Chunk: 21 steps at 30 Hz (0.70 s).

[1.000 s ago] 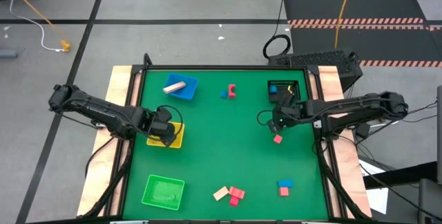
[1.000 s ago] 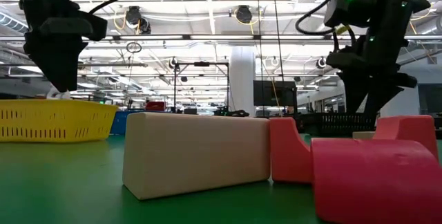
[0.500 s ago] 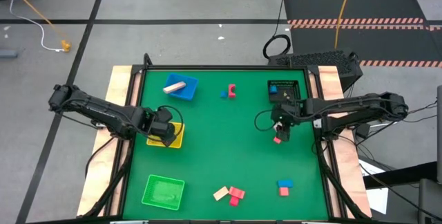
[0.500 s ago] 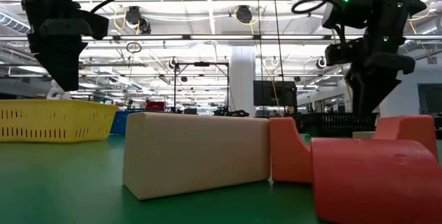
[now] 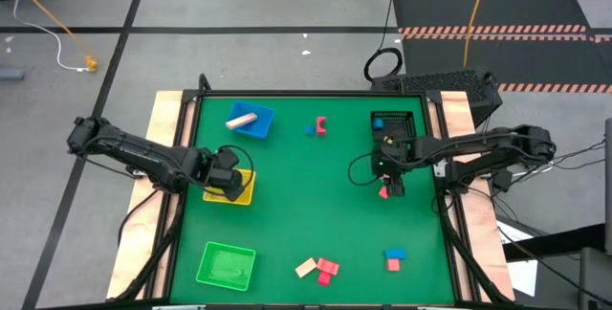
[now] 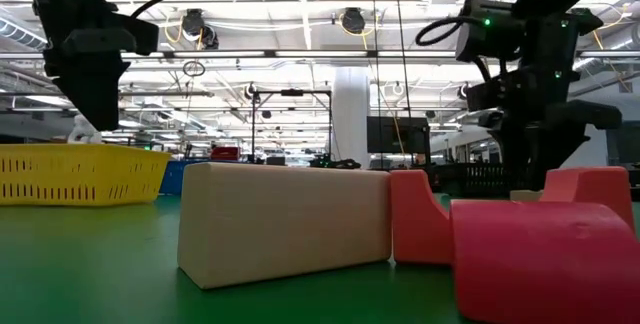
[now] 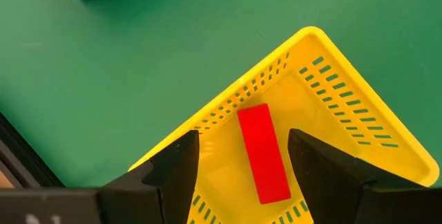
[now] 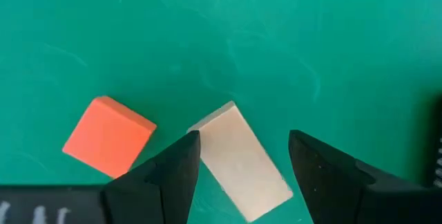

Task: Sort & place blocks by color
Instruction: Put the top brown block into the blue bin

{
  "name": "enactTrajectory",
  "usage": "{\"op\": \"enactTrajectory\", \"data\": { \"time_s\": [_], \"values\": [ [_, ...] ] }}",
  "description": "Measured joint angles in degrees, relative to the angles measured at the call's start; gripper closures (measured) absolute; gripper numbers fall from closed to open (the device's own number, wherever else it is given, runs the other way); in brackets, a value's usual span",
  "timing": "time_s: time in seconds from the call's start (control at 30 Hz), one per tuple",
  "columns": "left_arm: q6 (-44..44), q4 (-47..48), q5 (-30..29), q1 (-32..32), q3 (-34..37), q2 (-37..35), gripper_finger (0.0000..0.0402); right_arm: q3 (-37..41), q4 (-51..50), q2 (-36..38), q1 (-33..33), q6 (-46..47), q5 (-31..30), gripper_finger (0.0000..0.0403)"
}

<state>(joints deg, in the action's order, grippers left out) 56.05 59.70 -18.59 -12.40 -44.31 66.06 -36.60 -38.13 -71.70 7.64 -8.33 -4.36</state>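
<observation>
On your left, the left gripper point(image 5: 229, 184) hangs over the yellow tray point(image 5: 247, 191), fingers apart and holding nothing. Look through the left wrist view: a red bar point(image 7: 263, 153) lies flat inside that yellow tray, right between the two dark fingers point(image 7: 178, 172) but untouched by them. Toward the far edge sits the blue tray point(image 5: 258, 122), and you've got a tan wood bar point(image 5: 242, 119) lying in it. Near the front edge, the green tray point(image 5: 227, 264) sits close to the left corner; whether anything lies in it, you can't tell from here.

Move to the middle. A small red-and-blue block pair point(image 5: 317, 125) sits near the far edge, out on the green mat point(image 5: 306, 195). Down at the front edge you have a tan block point(image 5: 305, 268) touching a cluster of pink and red blocks point(image 5: 327, 270).

Now the right side. The black mesh basket point(image 5: 392, 121) sits at the far right; a blue block lies in it. Just in front of it, the right gripper point(image 5: 390, 178) is low over the mat, jaws spread and gripping nothing. In the right wrist view a tan wood block point(image 8: 240, 160) lies between the fingers point(image 8: 175, 174), with an orange-red cube point(image 8: 108, 136) just beside it. Front right, a blue block point(image 5: 394, 253) and a red cube point(image 5: 392, 265) sit together on the mat.
</observation>
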Motion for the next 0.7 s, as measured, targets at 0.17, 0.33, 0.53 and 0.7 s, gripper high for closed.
{"op": "enactTrajectory", "data": {
  "time_s": [0.17, 0.33, 0.53, 0.7],
  "values": [
    [-0.02, -0.08, -0.02, 0.0, 0.0, 0.0, 0.0179, -0.19, -0.02, -1.32, 1.36, -3.12, 0.23, 0.019],
    [0.17, -0.23, -0.44, 0.0, 0.0, 0.02, 0.0179, -0.16, 0.43, -1.99, 2.83, -6.41, 0.62, 0.019],
    [0.6, -0.22, -1.47, 0.0, 0.0, 0.02, 0.0179, -0.02, 7.38, -2.17, 5.61, -5.79, -0.1, 0.019],
    [1.46, -0.22, -1.49, 0.0, 0.0, 0.02, 0.0179, -0.71, 8.65, -1.78, 6.62, -3.7, -0.26, 0.019]
  ]
}}
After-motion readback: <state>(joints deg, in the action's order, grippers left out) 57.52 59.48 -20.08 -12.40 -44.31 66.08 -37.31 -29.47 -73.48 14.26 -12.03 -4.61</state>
